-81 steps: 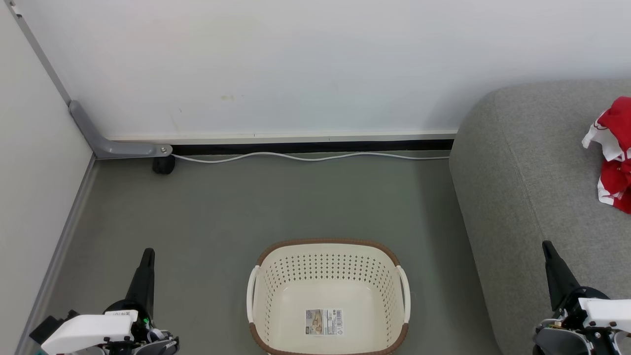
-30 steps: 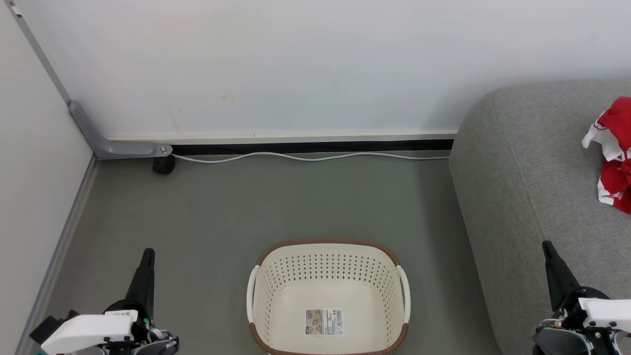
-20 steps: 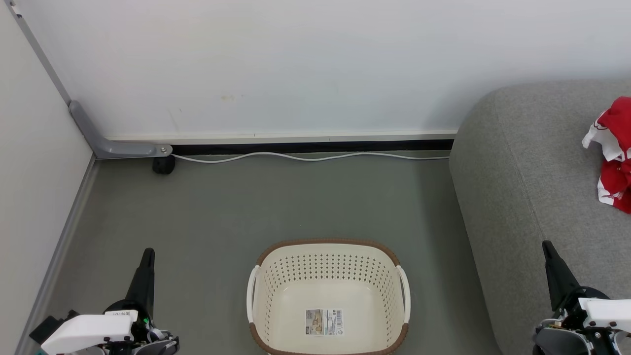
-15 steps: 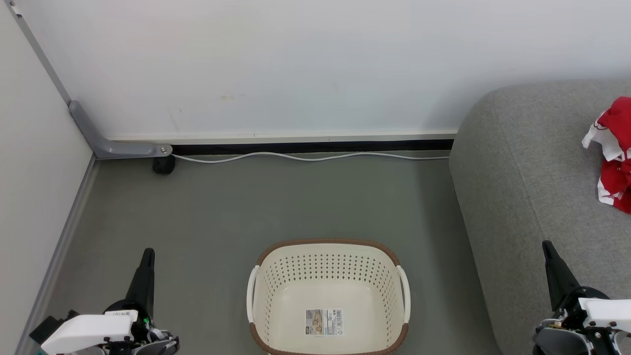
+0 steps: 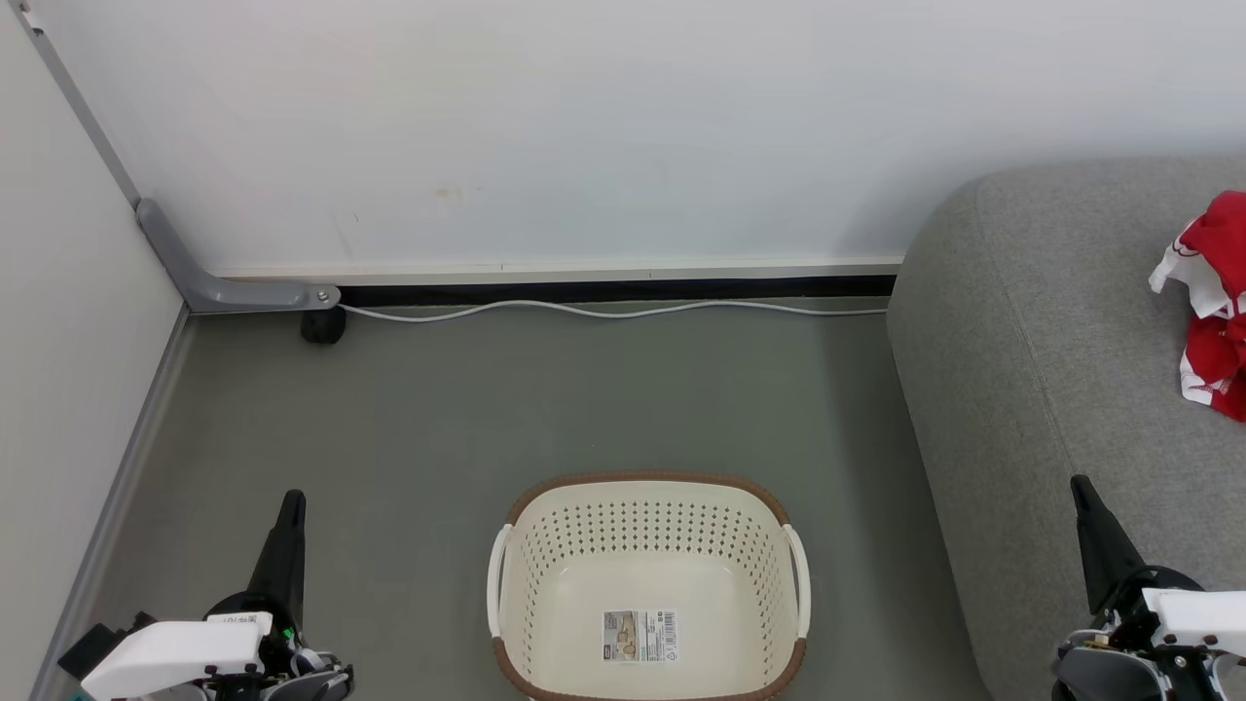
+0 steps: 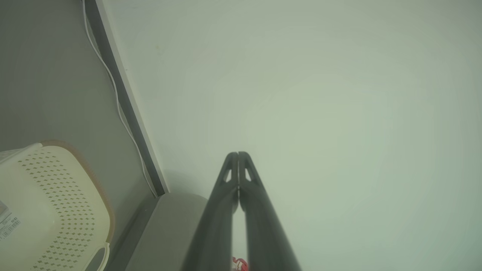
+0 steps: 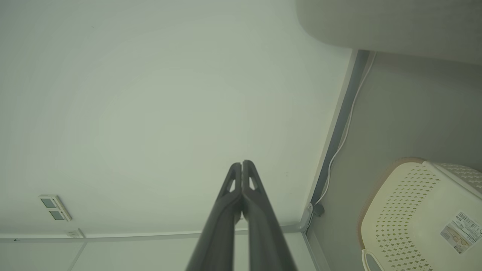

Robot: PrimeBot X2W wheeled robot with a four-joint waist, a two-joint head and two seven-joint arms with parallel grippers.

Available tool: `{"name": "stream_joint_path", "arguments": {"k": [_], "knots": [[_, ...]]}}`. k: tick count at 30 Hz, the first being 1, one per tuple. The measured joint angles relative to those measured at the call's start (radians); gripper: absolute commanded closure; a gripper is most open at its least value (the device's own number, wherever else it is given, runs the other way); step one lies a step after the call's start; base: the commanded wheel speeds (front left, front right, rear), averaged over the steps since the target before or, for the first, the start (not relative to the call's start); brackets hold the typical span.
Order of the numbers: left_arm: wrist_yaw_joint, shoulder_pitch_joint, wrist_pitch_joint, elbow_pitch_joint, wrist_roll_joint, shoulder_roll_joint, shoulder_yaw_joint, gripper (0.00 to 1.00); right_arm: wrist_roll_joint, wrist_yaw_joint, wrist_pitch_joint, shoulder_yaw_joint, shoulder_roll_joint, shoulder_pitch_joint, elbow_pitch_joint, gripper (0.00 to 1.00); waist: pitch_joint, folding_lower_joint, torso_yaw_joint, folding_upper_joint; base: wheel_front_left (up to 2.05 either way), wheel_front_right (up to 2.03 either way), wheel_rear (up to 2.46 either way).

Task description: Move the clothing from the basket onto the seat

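The cream basket (image 5: 647,506) stands on the floor at the bottom middle of the head view, with nothing in it but a barcode sticker (image 5: 640,635). The red and white clothing (image 5: 1212,302) lies bunched on the grey seat (image 5: 1051,341) at the right edge. My left gripper (image 5: 291,499) is shut and holds nothing, low on the left beside the basket. My right gripper (image 5: 1079,484) is shut and holds nothing, low on the right over the seat's front. The wrist views show each pair of fingers closed together, left (image 6: 238,154) and right (image 7: 241,163), and part of the basket (image 6: 56,210) (image 7: 414,210).
A white wall runs across the back, with a white cable (image 5: 604,310) lying along its base. A grey bracket with a black caster (image 5: 321,326) sits in the far left corner. A side panel (image 5: 68,389) closes the left. Bare grey floor (image 5: 545,399) lies between basket and wall.
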Motion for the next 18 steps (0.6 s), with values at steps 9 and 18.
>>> {"name": "stream_joint_path", "arguments": {"k": [9, 18], "knots": [[0.0, 0.0, 0.0, 0.0, 0.0, 0.0, 0.0, 1.0, 0.0, 0.0, 0.0, 0.0, 0.0, 0.0, 0.0, 1.0, 0.0, -0.0001, 0.0, 0.0, 0.0, 0.0, 0.0], [0.0, 0.0, 0.0, 0.0, 0.0, 0.0, 0.0, 1.0, 0.0, 0.0, 0.0, 0.0, 0.0, 0.0, 0.0, 1.0, 0.0, 0.0, 0.0, 0.0, 0.0, 0.0, 0.0]]}}
